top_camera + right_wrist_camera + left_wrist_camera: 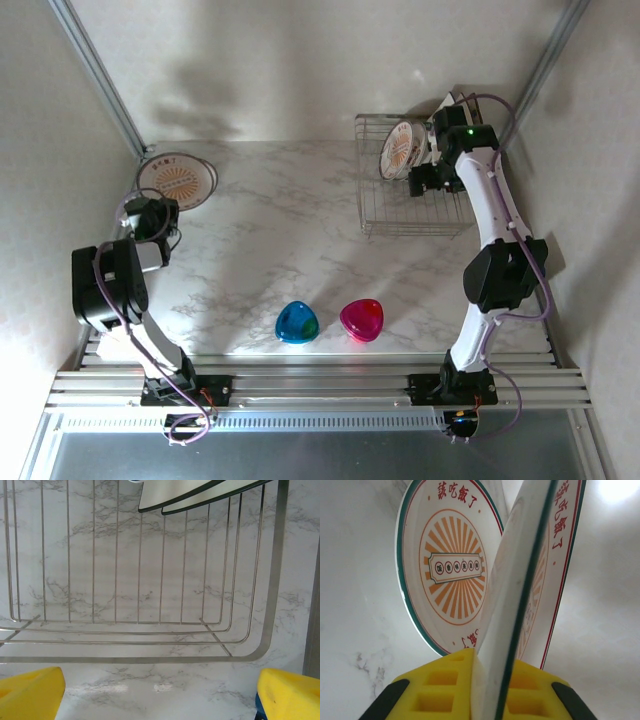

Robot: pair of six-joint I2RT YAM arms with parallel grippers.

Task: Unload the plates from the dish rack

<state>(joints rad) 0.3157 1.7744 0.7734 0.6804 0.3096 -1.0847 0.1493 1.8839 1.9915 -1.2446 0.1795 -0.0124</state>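
Left gripper (492,672) clamps plate (502,605) rim; red "該吃飯了" lettering.

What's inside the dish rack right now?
At least two plates stand on edge at the dish rack's far end; the near part is bare wire. The right arm hides its far right corner.

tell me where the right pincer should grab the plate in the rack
Its top rim, from above, one finger on each face. The plate stands on edge, leaning, in the far left corner of the rack, so the wires fence its lower part and leave the upper rim free. The right pincer is open, probably wide enough.
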